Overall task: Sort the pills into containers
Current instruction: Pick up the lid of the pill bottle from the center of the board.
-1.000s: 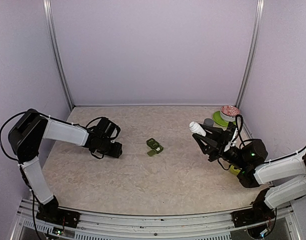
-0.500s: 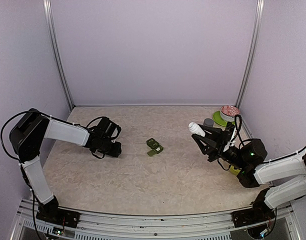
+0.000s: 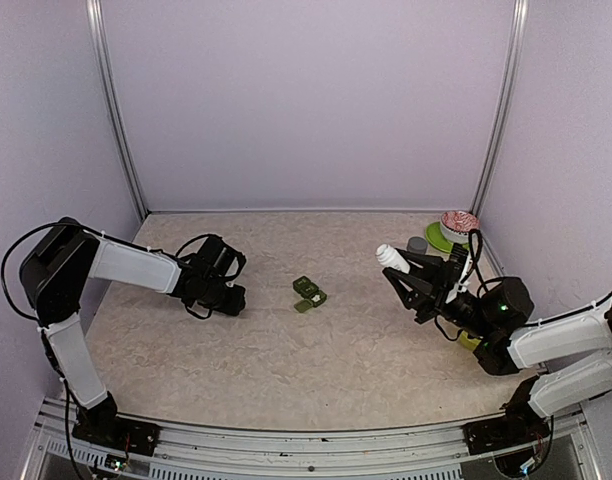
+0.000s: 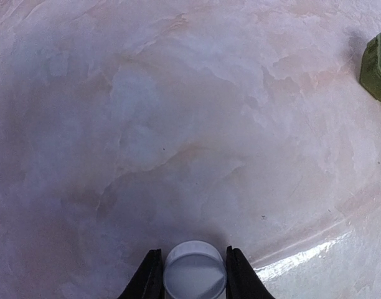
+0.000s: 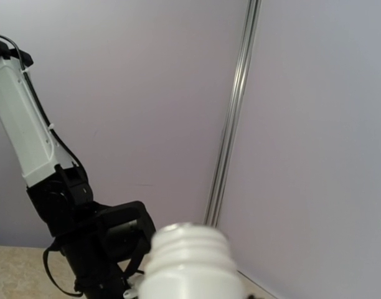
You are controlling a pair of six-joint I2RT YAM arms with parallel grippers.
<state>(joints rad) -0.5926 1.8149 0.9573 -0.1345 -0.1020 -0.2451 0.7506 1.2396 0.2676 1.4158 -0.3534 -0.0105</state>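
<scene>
White plastic bottle (image 3: 388,256), uncapped, threaded neck showing, held tilted by right gripper (image 3: 411,275) above desk toward right edge. Probably light, rigid, slick; best grip on body below threads. Left gripper (image 3: 231,298) pinches white cap (image 4: 194,278) low, left of centre. Green containers (image 3: 308,293) mid-desk.

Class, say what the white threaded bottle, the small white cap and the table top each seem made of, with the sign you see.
White bottle: likely matte plastic; moulded screw threads, opaque, no glare.
White cap: probably plastic too; smooth, even rim.
Table top: marble-patterned, perhaps laminate or printed sheet; beige veining, glossy highlight.
</scene>
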